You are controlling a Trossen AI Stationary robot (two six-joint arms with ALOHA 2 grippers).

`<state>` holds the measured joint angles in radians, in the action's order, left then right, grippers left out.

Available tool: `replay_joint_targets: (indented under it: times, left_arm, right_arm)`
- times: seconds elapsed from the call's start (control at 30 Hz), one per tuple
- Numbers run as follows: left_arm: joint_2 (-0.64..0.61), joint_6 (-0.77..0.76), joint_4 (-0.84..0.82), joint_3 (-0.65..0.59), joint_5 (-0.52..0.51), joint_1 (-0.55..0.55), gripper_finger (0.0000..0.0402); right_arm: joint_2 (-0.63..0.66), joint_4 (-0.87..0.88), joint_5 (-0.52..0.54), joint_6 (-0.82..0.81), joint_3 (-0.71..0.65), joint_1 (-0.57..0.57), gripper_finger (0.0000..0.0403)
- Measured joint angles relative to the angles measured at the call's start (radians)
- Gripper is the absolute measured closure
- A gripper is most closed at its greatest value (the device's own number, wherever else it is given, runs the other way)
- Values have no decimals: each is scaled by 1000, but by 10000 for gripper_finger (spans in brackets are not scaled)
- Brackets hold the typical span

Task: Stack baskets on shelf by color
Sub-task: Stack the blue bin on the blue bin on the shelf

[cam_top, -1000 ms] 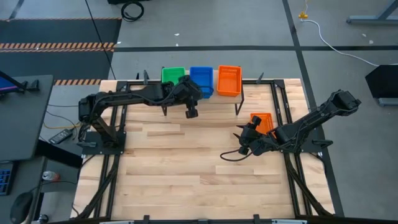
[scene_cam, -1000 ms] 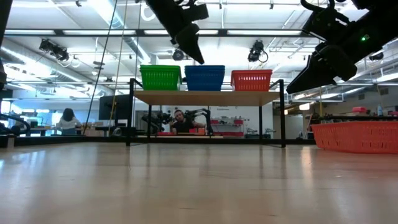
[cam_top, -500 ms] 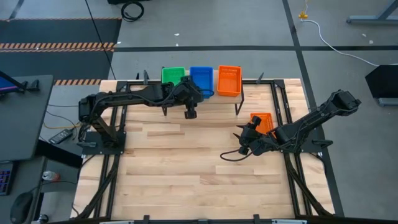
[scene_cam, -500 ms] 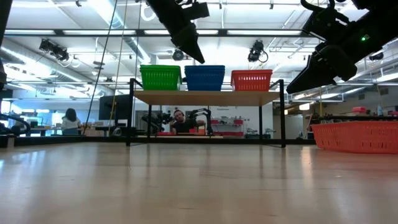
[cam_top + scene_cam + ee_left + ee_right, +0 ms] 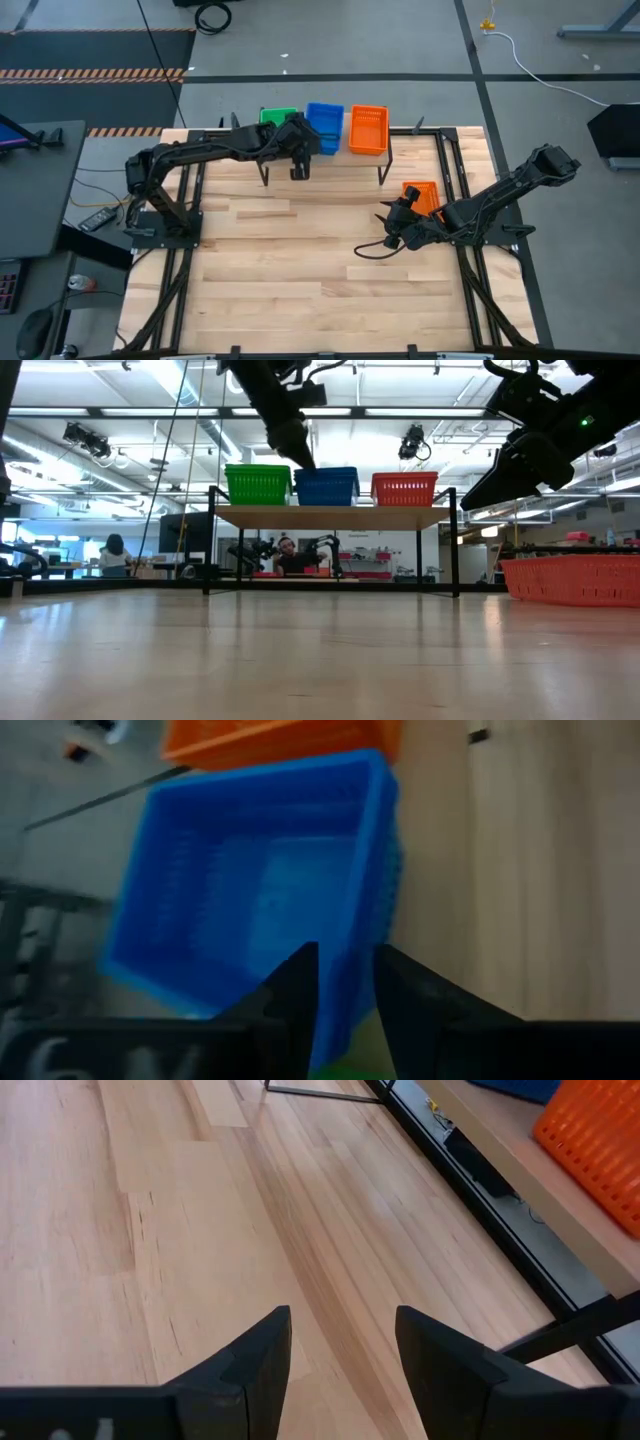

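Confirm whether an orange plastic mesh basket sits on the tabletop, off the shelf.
Yes: the high view shows one orange plastic mesh basket on the slatted wooden tabletop by the right arm, apart from the shelf.

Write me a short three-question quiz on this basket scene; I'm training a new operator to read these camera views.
1. True or false: three baskets stand side by side on the shelf.
2. Which basket is the left hand over? A) orange basket B) blue basket C) green basket
3. Where is the fourth basket in view?

Key:
1. True: green basket, blue basket and orange basket stand in a row.
2. B: the left wrist view shows its fingers straddling the blue basket's near wall.
3. A second orange basket sits on the tabletop, beside the right arm; the right hand, open, hangs above bare wood.
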<state>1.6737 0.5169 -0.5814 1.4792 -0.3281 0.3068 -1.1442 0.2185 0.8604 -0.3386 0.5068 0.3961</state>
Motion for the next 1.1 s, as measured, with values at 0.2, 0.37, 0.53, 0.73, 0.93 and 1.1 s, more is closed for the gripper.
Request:
replay_joint_targets:
  times: [0.2, 0.37, 0.53, 0.73, 0.93, 1.1]
  left_arm:
    - [43, -7, 6, 0, 63, 3, 294]
    - [64, -6, 21, 0, 58, -2, 297]
    - [62, -4, 69, 0, 56, -13, 302]
    - [58, -5, 121, 0, 57, -20, 304]
    - [60, -15, 139, 0, 57, -25, 316]
    - [60, -40, 171, 0, 87, -25, 333]
  right_arm:
    - [0, 4, -1, -1, 0, 0, 215]
    - [0, 4, 0, -1, 0, 0, 215]
    - [0, 5, 0, 0, 0, 0, 215]
    - [0, 6, 0, -1, 0, 0, 215]
    - [0, 6, 0, -2, 0, 0, 215]
    - [0, 6, 0, -2, 0, 0, 215]
